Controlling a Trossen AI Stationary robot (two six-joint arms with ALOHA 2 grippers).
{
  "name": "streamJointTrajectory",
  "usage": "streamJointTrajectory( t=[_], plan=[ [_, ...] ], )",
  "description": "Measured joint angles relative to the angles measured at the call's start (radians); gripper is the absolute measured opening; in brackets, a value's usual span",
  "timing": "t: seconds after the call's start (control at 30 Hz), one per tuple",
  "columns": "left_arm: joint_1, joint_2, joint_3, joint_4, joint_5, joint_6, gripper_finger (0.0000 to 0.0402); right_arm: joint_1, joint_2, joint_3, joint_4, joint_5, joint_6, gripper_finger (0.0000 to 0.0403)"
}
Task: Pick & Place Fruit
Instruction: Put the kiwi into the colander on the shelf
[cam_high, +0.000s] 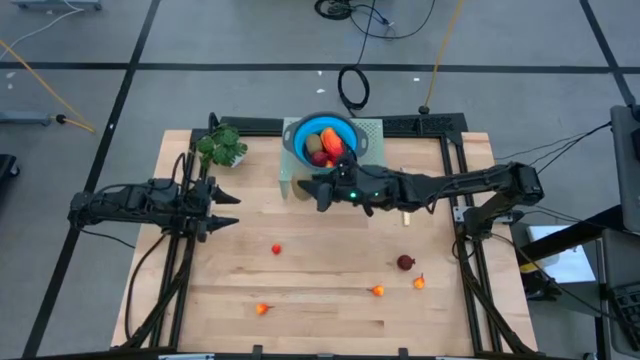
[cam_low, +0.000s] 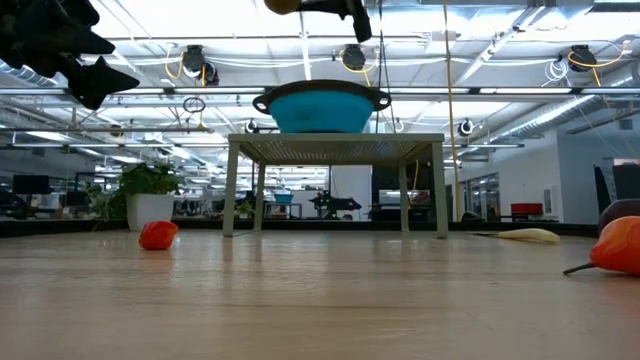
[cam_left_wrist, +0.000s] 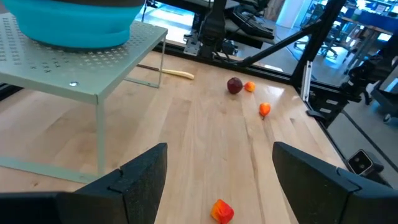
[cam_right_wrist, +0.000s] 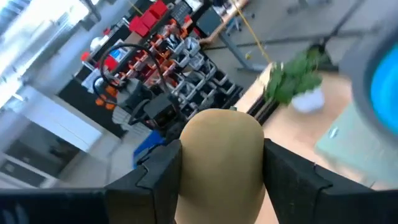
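Table (cam_high: 330, 300): pale wood, w/ a small green perforated stand (cam_high: 372, 130) at 12 o'clock carrying a blue bowl (cam_high: 296, 132). Bowl already has several pieces of fruit in it, orange and dark red.

Right arm reaches in from 3 o'clock; right claw (cam_high: 322, 190) hangs just at the stand's near edge, below the bowl in the high view. It's clenched on a kiwi (cam_right_wrist: 221, 158), a tan-brown oval filling the gap between the two fingers in the right wrist view. Judgement: this is the carry-to-bowl step, drop not yet done.

Left arm waits at 9 o'clock, left claw (cam_high: 222, 211) released, fingers spread wide, nothing in it.

Leafy plant (cam_high: 222, 146) at 11 o'clock, not part of the job.

Loose fruit on the table, well apart: dark red round one (cam_high: 404, 262) at 4 o'clock, small orange ones (cam_high: 378, 291) beside it, another orange piece (cam_high: 263, 309) at 7 o'clock, a red one (cam_high: 276, 249) near centre.

Handling, prob.: kiwi looks light, rounded, smooth-ish, so it could roll or slip; best held across its middle, as it is now. Small round bits will likely roll if nudged; pinch from straight above.
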Motion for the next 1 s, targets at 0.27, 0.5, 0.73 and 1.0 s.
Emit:
streamJointTrajectory(
  t=[0.27, 0.5, 0.73, 1.0],
  plan=[
    [0.000, 0.000, 0.000, -0.001, -0.001, 0.000, 0.0292, -0.015, -0.033, 0.000, 0.035, 0.001, -0.377, 0.0187],
    [0.001, 0.000, 0.000, -0.002, -0.001, -0.017, 0.0292, -0.028, -0.033, 0.000, 0.038, 0.001, -0.709, 0.0186],
    [0.001, 0.000, 0.000, -0.002, -0.005, -0.075, 0.0292, -0.052, -0.033, 0.000, 0.038, 0.002, -0.969, 0.0189],
    [0.001, 0.000, 0.000, -0.002, -0.010, -0.138, 0.0292, -0.080, -0.033, 0.000, 0.038, 0.002, -1.256, 0.0191]
  ],
)
